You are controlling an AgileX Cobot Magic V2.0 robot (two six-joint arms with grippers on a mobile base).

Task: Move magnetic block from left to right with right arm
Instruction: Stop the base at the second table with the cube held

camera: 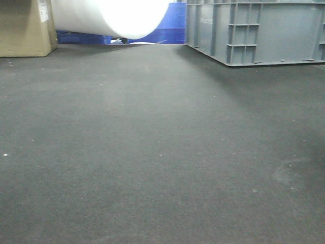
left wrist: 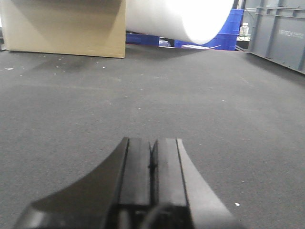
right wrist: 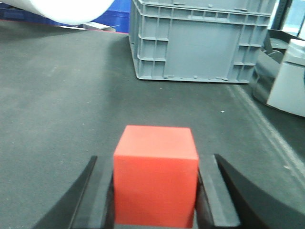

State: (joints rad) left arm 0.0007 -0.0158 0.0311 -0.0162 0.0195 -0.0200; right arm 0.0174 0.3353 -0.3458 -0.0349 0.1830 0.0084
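the right hand (right wrist: 155, 202) is clamping the magnetic block (right wrist: 156, 167) by two side faces for carrying rightward; the left hand (left wrist: 151, 160) is idling, pinched together, empty.

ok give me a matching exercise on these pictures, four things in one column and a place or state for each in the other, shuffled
Things
1. small red cube
2. grey ribbed plastic crate
3. tan cardboard box
4. black left gripper

Places or states
A. shut, nothing in it
B. far left corner, front view
C. between the fingers of the right gripper
D. far right corner, front view

Pairs: 1-C, 2-D, 3-B, 4-A
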